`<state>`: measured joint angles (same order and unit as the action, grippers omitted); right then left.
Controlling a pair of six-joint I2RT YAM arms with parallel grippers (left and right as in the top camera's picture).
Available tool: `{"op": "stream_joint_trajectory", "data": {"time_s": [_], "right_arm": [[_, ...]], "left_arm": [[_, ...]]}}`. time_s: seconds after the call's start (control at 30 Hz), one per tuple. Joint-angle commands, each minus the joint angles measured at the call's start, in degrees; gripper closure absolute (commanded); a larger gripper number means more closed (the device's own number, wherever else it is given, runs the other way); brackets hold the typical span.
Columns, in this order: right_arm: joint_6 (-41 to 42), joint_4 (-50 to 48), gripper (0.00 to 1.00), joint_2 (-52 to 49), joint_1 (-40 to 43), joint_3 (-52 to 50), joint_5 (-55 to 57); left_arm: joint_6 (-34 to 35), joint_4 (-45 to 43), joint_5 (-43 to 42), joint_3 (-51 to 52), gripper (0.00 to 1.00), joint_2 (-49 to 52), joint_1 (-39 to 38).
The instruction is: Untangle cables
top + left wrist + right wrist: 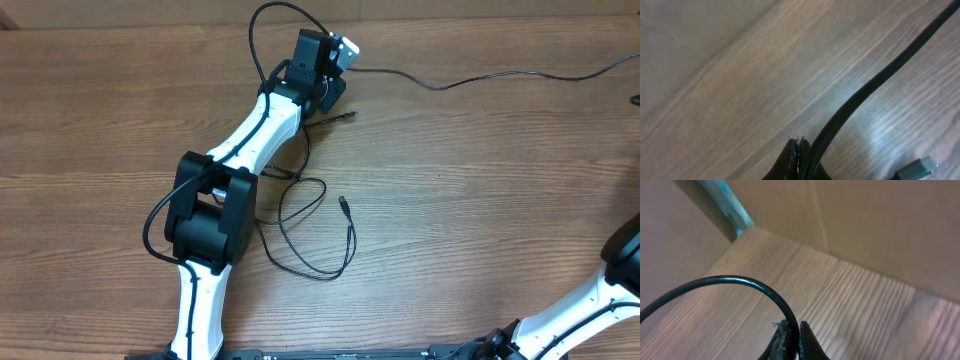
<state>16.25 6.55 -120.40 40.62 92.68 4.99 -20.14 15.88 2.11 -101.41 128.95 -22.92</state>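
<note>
Thin black cables lie tangled in loops (300, 268) on the wooden table beside my left arm, with one plug end (343, 204) lying free. Another cable (450, 82) runs from my left gripper (340, 70) to the right edge of the overhead view. In the left wrist view the left gripper (799, 142) is shut, and a raised cable (865, 92) comes out along its right finger; a small plug (917, 167) lies on the table beyond. My right gripper (792, 325) is shut on a curved black cable (730, 281) near the table's corner, out of the overhead view.
A brown cardboard wall (880, 225) stands just past the table edge by the right gripper, with a bluish post (725, 202) at the corner. The left arm (250, 135) lies diagonally over the tangle. The right arm (610, 290) is at the bottom right.
</note>
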Motion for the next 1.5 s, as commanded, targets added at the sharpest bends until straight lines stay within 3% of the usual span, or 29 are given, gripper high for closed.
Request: {"op": "stream_joint_trajectory", "data": {"time_s": [0.0, 0.27, 0.67, 1.13, 1.2, 1.27, 1.3, 1.4, 1.47], "right_arm": [[-1.8, -2.8, 0.96, -2.1, 1.1, 1.6, 1.0], [-1.8, -8.0, 0.96, -6.5, 1.6, 1.6, 1.0], [-1.7, -14.3, 0.96, -7.9, 6.7, 1.6, 0.9], [-1.8, -17.1, 0.96, -8.4, 10.4, 1.6, 0.9], [-1.8, -17.0, 0.96, -8.9, 10.4, 1.6, 1.0], [-1.8, -16.9, 0.96, -9.2, 10.4, 1.6, 1.0], [-1.8, -16.8, 0.96, -9.4, 10.4, 1.6, 1.0], [-1.8, -16.6, 0.96, -9.7, 10.4, 1.6, 1.0], [-1.8, -16.6, 0.96, -9.7, 10.4, 1.6, 1.0]], "left_arm": [[-1.1, -1.7, -0.9, -0.7, 0.96, 1.9, -1.0], [-1.1, -1.6, -9.5, -0.7, 0.96, 1.9, -2.1], [-6.1, 6.4, -9.7, -0.7, 0.96, 1.9, -3.4], [-11.7, 8.0, -15.3, -0.7, 0.94, 2.0, -4.1], [-14.2, 7.8, -15.3, -0.7, 0.78, 2.0, -4.4], [-14.6, 7.8, -15.3, -0.7, 0.44, 2.0, -4.5], [-14.6, 7.8, -15.3, -0.7, 0.40, 2.0, -4.5], [-14.6, 7.9, -15.1, -0.7, 0.40, 2.0, -4.5], [-14.6, 7.9, -15.1, -0.7, 0.28, 2.0, -4.5]]}}
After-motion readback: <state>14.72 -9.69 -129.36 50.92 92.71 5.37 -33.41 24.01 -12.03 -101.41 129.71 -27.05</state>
